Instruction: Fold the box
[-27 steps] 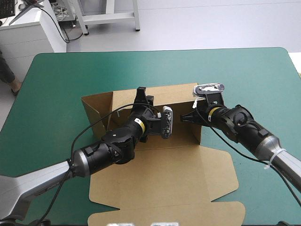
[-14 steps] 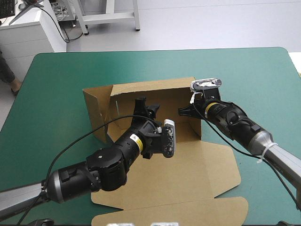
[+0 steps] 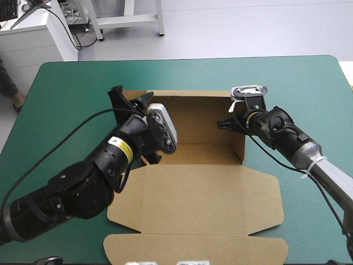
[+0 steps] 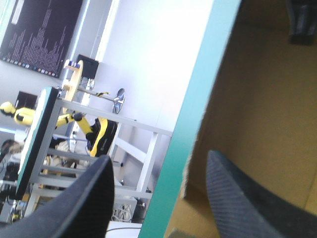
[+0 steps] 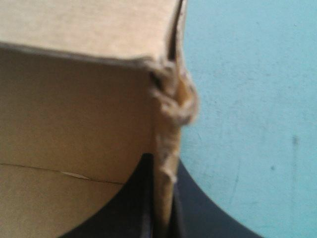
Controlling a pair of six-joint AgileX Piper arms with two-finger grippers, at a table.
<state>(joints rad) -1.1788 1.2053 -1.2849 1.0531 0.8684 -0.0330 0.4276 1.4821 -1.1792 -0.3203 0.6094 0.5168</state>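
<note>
Two-handed work, starting at the right gripper [image 5: 162,164]: clamped all but closed on the box [image 3: 198,118], pinching the raised right wall's upper edge just short of its frayed far corner, with one of the black fingers [image 5: 131,213] inside the tray and the other outside. At the left gripper [image 3: 131,98]: spread wide, holding nothing, poised high over the tray's left rear corner, with brown board beyond the fingers in its own wrist view. No telling from above how the left wall stands; hidden behind the arm.

Outward from there: sits mid-table on the teal-green cover [image 3: 71,83], tray at the far end with back and right walls up, lid [image 3: 193,193] lying flat toward the robot. Runs longest from far to near, tray to tuck flap [image 3: 193,249]; opens upward, with the tray's own long side across the table.

Likely to handle as light, stiff board: bends readily only along its creases and crushes at corners. Best taken by a wall's upper edge or a flap's free edge, never mid-panel. Probably slides on the cover, so worth pinning with one gripper while folding with the other.
</note>
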